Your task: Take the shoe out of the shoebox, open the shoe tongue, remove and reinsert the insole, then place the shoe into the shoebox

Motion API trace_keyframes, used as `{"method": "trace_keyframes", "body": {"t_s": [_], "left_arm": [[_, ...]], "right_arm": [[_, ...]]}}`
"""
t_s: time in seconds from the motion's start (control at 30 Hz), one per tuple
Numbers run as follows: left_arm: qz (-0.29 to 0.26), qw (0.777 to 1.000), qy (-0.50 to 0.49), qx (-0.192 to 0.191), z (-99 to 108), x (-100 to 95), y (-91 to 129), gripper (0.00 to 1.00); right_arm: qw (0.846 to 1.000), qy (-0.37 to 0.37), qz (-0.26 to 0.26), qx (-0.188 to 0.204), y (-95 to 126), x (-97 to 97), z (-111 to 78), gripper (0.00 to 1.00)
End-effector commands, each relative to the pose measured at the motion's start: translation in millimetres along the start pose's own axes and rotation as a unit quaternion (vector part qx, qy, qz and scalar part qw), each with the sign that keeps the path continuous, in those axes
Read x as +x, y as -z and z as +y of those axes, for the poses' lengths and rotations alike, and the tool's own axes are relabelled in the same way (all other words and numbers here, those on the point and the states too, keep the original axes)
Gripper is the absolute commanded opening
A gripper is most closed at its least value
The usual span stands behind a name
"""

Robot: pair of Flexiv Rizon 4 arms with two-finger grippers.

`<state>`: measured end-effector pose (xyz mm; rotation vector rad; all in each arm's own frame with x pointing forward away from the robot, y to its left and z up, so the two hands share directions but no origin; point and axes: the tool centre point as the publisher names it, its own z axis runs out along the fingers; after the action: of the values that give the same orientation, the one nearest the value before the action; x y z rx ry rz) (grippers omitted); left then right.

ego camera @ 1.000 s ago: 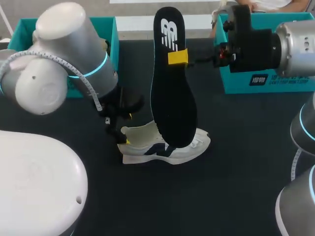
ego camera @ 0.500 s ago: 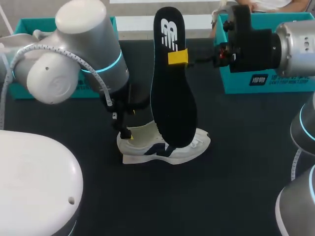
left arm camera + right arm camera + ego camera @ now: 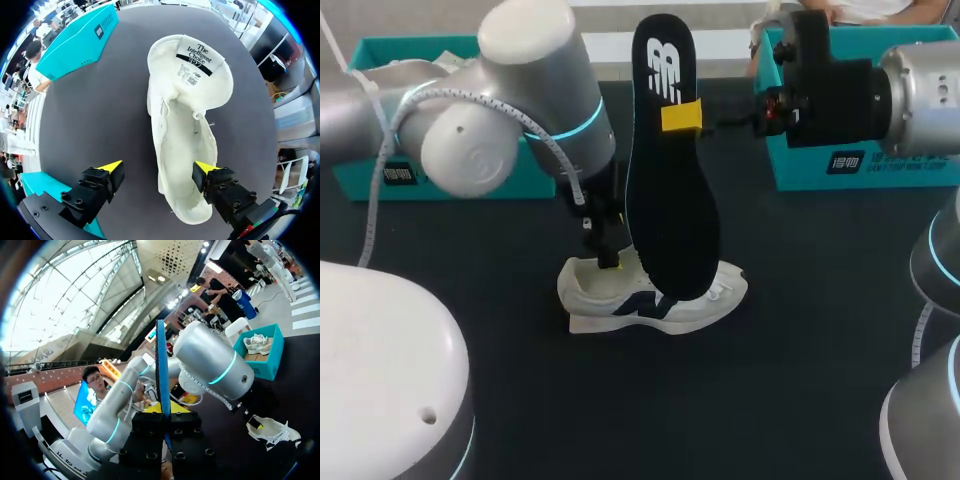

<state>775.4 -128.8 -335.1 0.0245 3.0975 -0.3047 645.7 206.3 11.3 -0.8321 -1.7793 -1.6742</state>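
Quick read on the reinsert step. The shoe (image 3: pixel 590 295) lies on its sole on the table (image 3: pixel 800 330), long axis running L-R in the head view, heel end toward my left arm, toe toward the right. Tongue is flipped open, and the inside looks bare in the left wrist view.

The right gripper (image 3: pixel 681 115) is clamped on the insole (image 3: pixel 665 220) near its logo end. It's held upright, so its long axis is roughly 90° off the shoe's. The bottom end overlaps the midfoot from the head cam, but the right wrist view shows the shoe way below, so I'd guess it's hanging above the shoe, not touching.

The left gripper (image 3: pixel 159 167) is much closer, right over the heel opening. Its fingers are apart, one tip at the collar edge, the other out over the table, gripping nothing.

IMO the insole has to tilt down toe-first along the shoe, and the left gripper sits in that path.
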Motion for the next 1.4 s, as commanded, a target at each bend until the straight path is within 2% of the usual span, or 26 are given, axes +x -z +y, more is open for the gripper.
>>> {"method": "trace_keyframes", "body": {"t_s": [0.03,0.1,0.17,0.3,0.43,0.47,0.5,0.6,0.63,0.77,0.97,1.03,1.1,1.17,1.3,1.33,1.37,1.4], "left_arm": [[0.012,1.000,-0.005,-0.004,-11.8,-5.7,-26.1,0.78],[0.011,1.000,-0.004,-0.006,-13.6,-4.9,-31.1,0.75],[0.012,1.000,-0.001,-0.005,-16.6,-4.8,-37.3,0.67],[0.021,1.000,-0.005,-0.009,-22.2,-1.3,-46.9,0.65],[0.028,1.000,-0.006,-0.011,-25.2,1.6,-53.4,0.56],[0.030,0.999,-0.007,-0.009,-25.6,2.5,-53.9,0.49],[0.030,0.999,-0.007,-0.009,-25.7,3.0,-54.2,0.46],[0.036,0.999,-0.005,-0.006,-23.1,4.0,-55.8,0.09],[0.042,0.999,-0.006,-0.004,-20.9,4.3,-56.2,0.00],[0.068,0.997,-0.022,0.002,-15.8,6.6,-55.0,0.00],[0.167,0.980,-0.108,0.003,-14.6,2.0,-46.3,0.00],[0.215,0.963,-0.165,0.000,-16.4,-2.8,-39.5,0.00],[0.233,0.948,-0.217,-0.024,-19.0,-8.2,-32.9,0.00],[0.264,0.928,-0.261,-0.018,-21.3,-10.8,-25.5,0.00],[0.309,0.858,-0.407,-0.041,-24.2,-12.7,-14.8,0.00],[0.312,0.823,-0.471,-0.057,-21.0,-8.1,-13.4,0.00],[0.333,0.800,-0.497,-0.053,-20.8,-5.1,-11.1,0.00],[0.341,0.789,-0.508,-0.052,-22.4,-3.1,-9.2,0.00]], "right_arm": [[1.000,-0.001,-0.001,0.000,-3.5,-0.5,1.1,0.00],[1.000,-0.001,-0.001,0.000,-3.5,-0.5,1.1,0.00],[1.000,-0.001,-0.001,0.000,-3.5,-0.5,1.1,0.00],[1.000,-0.001,-0.001,0.000,-3.5,-0.5,1.1,0.00],[1.000,-0.001,-0.001,0.000,-3.5,-0.5,1.1,0.00],[1.000,-0.001,-0.001,0.000,-3.5,-0.5,1.1,0.00],[1.000,-0.001,-0.001,0.000,-3.5,-0.5,1.1,0.00],[1.000,-0.001,-0.001,0.000,-3.5,-0.5,1.1,0.00],[1.000,-0.001,-0.001,0.000,-3.5,-0.5,1.1,0.00],[1.000,-0.001,-0.001,0.000,-3.5,-0.5,1.1,0.00],[1.000,-0.001,-0.001,0.000,-3.5,-0.5,1.1,0.00],[1.000,-0.001,-0.001,0.000,-3.5,-0.5,1.1,0.00],[1.000,-0.001,-0.001,0.000,-3.5,-0.5,1.1,0.00],[1.000,-0.001,-0.001,0.000,-3.5,-0.5,1.1,0.00],[1.000,-0.001,-0.001,0.000,-3.5,-0.5,1.1,0.00],[1.000,-0.001,-0.001,0.000,-3.5,-0.5,1.1,0.00],[1.000,-0.001,-0.001,0.000,-3.5,-0.5,1.1,0.00],[1.000,-0.001,-0.001,0.000,-3.5,-0.5,1.1,0.00]]}}
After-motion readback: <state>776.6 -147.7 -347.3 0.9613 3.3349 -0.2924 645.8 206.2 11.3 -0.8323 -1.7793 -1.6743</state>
